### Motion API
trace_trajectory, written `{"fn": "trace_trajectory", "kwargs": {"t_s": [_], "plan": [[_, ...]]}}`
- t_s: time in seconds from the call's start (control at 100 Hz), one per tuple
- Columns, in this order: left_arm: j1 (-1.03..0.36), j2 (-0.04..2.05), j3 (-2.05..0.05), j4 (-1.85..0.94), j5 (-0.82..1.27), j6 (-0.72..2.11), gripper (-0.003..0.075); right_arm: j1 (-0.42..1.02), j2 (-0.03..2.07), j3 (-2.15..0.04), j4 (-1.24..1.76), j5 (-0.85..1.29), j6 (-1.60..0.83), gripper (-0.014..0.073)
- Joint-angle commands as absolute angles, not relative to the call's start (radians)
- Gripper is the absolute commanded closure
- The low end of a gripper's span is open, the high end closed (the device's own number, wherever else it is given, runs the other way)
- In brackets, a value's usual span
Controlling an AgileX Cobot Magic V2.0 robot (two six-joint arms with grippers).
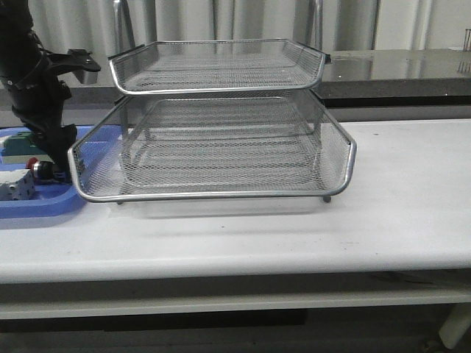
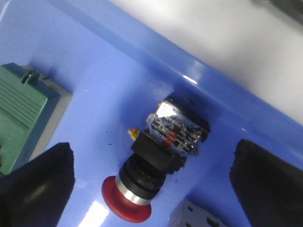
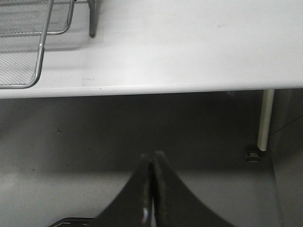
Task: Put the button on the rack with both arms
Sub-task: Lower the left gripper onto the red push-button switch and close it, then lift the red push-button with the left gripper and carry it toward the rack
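The button (image 2: 156,156) lies on its side on the blue tray (image 2: 109,61), with its red cap toward the camera and its blue-black block body toward the tray's rim. My left gripper (image 2: 151,189) is open just above it, one finger (image 2: 38,184) on each side and neither touching it. In the front view the left arm (image 1: 37,95) reaches down at the far left, with the red cap (image 1: 32,163) beside its gripper. The wire-mesh rack (image 1: 221,147) stands mid-table. My right gripper (image 3: 152,157) is shut and empty, out past the table's front edge.
A green block (image 2: 23,113) and a white block (image 2: 199,217) lie in the blue tray close to the button. The tray (image 1: 40,202) sits against the rack's left side. The rack's corner and leg (image 3: 92,19) show in the right wrist view, and a table leg (image 3: 265,118) to the right.
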State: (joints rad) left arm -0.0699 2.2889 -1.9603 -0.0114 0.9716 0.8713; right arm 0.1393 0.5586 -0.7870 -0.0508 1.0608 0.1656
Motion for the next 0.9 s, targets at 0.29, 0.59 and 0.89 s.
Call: {"fn": "trace_trajectory", "kwargs": {"t_s": [0.29, 0.59, 0.89], "plan": [[-0.07, 2.236, -1.989, -0.007, 0.889, 0.871, 0.0083, 0.14, 0.562, -0.82, -0.064, 1.008, 0.166, 0.0661], [-0.07, 2.236, -1.989, 0.0, 0.871, 0.893, 0.0083, 0.14, 0.562, -0.82, -0.064, 1.008, 0.166, 0.0661], [-0.07, 2.277, -1.989, 0.0, 0.871, 0.894, 0.0083, 0.14, 0.562, -0.82, -0.064, 1.008, 0.166, 0.0661]]}}
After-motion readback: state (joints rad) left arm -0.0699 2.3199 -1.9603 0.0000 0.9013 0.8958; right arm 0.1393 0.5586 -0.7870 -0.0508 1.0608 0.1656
